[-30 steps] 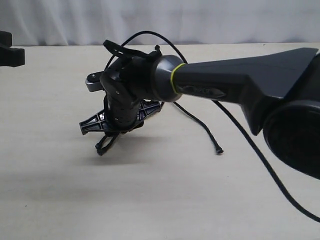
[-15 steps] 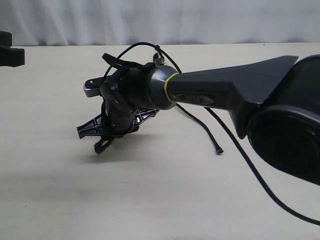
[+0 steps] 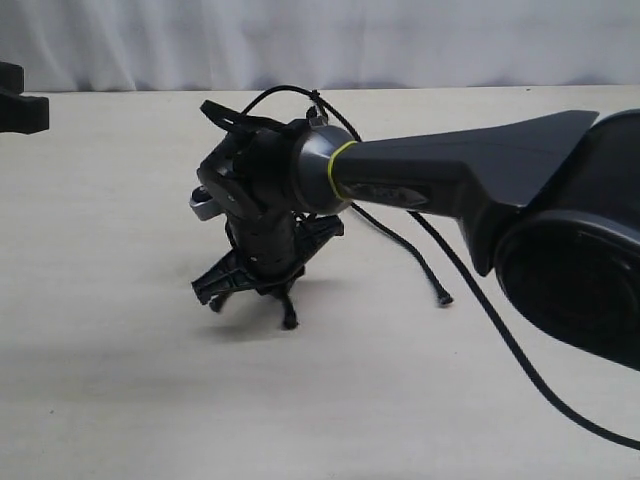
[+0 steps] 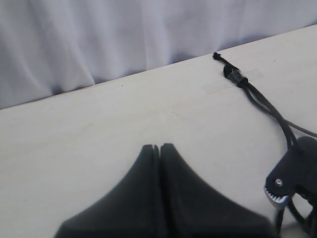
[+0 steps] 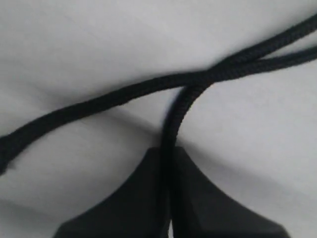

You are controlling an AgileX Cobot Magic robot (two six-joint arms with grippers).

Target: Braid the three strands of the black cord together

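Observation:
The black cord's knotted end with its small clip [image 4: 234, 74] lies under clear tape near the table's far edge. My right gripper [image 3: 262, 288] points down at the table, and its jaws [image 5: 168, 151] are shut on one woven strand [image 5: 174, 116]. A second strand [image 5: 94, 106] crosses just beyond the fingertips. In the exterior view a short strand end [image 3: 289, 318] hangs below the right gripper. Another strand [image 3: 412, 258] lies loose on the table, ending in a knobby tip [image 3: 442, 298]. My left gripper [image 4: 159, 148] hovers over bare table, shut on nothing.
The right arm [image 3: 470, 185] reaches across the table from the right. Its smooth black cable [image 3: 520, 355] trails over the table toward the lower right. A white curtain [image 3: 320, 40] backs the pale table [image 3: 150, 400]. A dark part of the left arm [image 3: 18, 105] shows at the left edge.
The right gripper has turned and shifted a little to the right. A short strand end now hangs below it, close to the table. The loose strand at the right has barely moved.

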